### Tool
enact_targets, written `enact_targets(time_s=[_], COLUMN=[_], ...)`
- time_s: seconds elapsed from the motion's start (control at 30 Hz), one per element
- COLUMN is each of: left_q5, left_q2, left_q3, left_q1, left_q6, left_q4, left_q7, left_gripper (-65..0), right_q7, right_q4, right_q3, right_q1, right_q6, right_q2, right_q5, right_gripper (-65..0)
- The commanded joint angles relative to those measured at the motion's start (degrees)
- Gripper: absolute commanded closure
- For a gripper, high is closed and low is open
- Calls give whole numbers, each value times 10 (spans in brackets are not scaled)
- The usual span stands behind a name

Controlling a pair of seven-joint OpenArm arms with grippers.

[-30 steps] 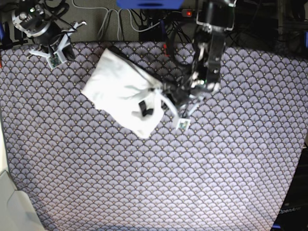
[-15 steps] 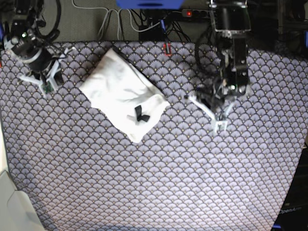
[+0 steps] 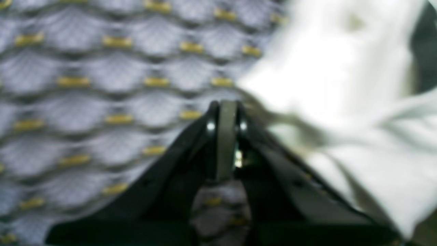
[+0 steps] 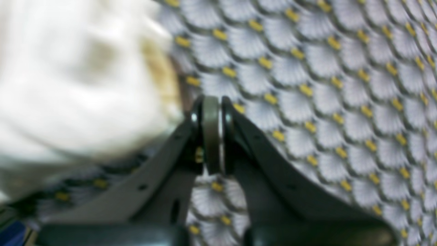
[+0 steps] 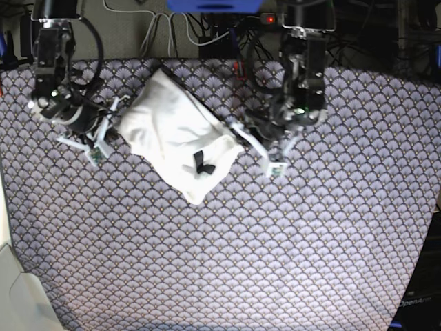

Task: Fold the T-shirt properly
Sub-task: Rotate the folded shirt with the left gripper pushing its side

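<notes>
The T-shirt (image 5: 176, 131) lies as a folded white bundle at the back middle of the table, plain side up, a small black tag (image 5: 202, 164) near its front corner. My left gripper (image 5: 249, 143) is shut, right beside the bundle's right edge; in the left wrist view its tips (image 3: 226, 109) are pressed together with nothing between, the T-shirt (image 3: 341, 85) blurred just to their right. My right gripper (image 5: 110, 129) is shut at the bundle's left edge; the right wrist view shows its closed tips (image 4: 211, 102) next to the T-shirt (image 4: 78, 85).
A fan-patterned grey-blue cloth (image 5: 241, 248) covers the table. Cables and a power strip (image 5: 207, 31) lie behind the back edge. A pale object (image 5: 17, 296) sits at the front left corner.
The left arm has swung from the right back to the shirt's right edge. The right arm has come down from the back left corner to the shirt's left edge. Both grippers stay shut.
</notes>
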Motion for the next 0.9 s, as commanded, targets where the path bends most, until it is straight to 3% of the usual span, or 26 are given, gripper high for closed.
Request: enact_targets(time_s=[0.0, 0.17, 0.5, 0.7, 0.87], left_q5=[-2, -5, -8, -8, -7], left_q2=[12, 19, 19, 19, 10], left_q3=[11, 18, 17, 12, -37], left_q1=[-13, -74, -137, -145, -139], left_q6=[-3, -3, -3, -3, -3], left_q4=[0, -87, -206, -174, -99], left_q7=[8, 0, -121, -127, -116], left_gripper=[-3, -3, -3, -3, -3], right_q7=[7, 28, 28, 28, 28], right_q4=[10, 23, 77, 81, 82], right_q3=[-4, -25, -26, -29, -28], right_q1=[-8, -46, -109, -131, -156], right_q6=[2, 2, 2, 2, 2], right_q2=[0, -8, -35, -36, -25], right_q5=[9, 9, 9, 9, 9], right_gripper=[0, 0, 0, 0, 0])
